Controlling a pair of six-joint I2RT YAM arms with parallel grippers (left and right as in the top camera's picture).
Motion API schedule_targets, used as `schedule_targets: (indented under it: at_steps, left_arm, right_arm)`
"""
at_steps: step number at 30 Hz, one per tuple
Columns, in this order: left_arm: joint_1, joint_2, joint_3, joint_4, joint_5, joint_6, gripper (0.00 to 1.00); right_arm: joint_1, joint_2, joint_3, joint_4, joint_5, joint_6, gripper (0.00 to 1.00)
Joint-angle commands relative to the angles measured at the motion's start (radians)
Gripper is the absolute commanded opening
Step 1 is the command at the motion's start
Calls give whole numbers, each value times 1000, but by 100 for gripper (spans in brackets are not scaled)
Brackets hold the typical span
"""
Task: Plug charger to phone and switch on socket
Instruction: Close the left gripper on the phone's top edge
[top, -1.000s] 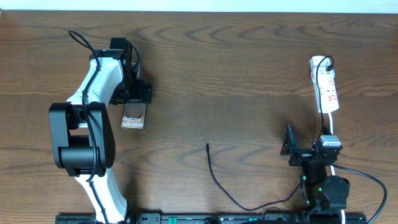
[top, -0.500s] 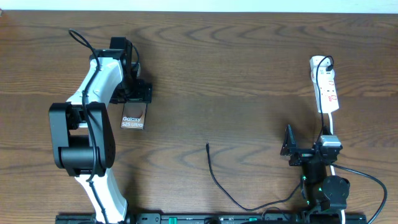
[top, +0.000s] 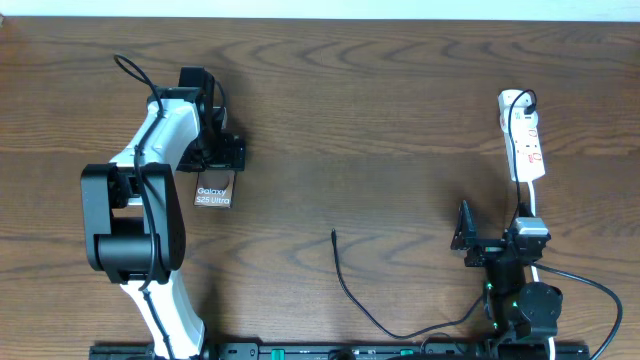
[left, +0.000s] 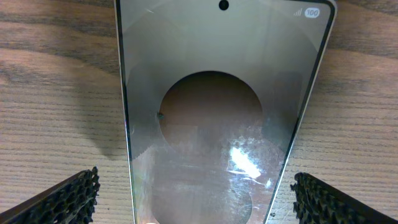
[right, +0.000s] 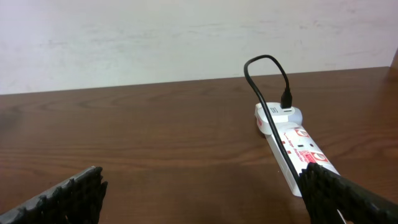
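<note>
The phone (top: 213, 191) lies flat on the wooden table at the left, its "Galaxy S25 Ultra" lettering facing up. My left gripper (top: 212, 160) is open over the phone's far end, one finger on each side of it. In the left wrist view the phone's screen (left: 211, 124) fills the frame between my open left gripper's fingers (left: 199, 199). The charger cable (top: 350, 295) lies loose at centre, its plug tip (top: 333, 235) pointing away. The socket (top: 523, 135) lies at the far right and also shows in the right wrist view (right: 298, 149). My right gripper (top: 464, 232) is open and empty (right: 202, 193).
A black cable loop (right: 267, 81) is plugged into the socket's far end. The socket's white cord (top: 530, 200) runs back toward the right arm's base. A pale wall stands behind the table's far edge (right: 186, 81).
My left gripper has lowered slightly over the phone's far end. The phone, the charger and the right arm have not moved.
</note>
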Motion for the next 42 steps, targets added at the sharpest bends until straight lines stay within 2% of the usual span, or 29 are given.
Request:
schedule_targets:
  at_steps: [1, 15, 42]
  left_arm:
    - [0, 3, -13, -1, 3, 14, 98]
    - [-1, 4, -25, 26, 50, 14, 98]
    - [-1, 5, -78, 77, 40, 14, 98]
  right_arm:
    - [10, -6, -1, -5, 4, -13, 99]
    - [10, -6, -1, -5, 4, -13, 99]
    - [10, -6, -1, -5, 4, -13, 99]
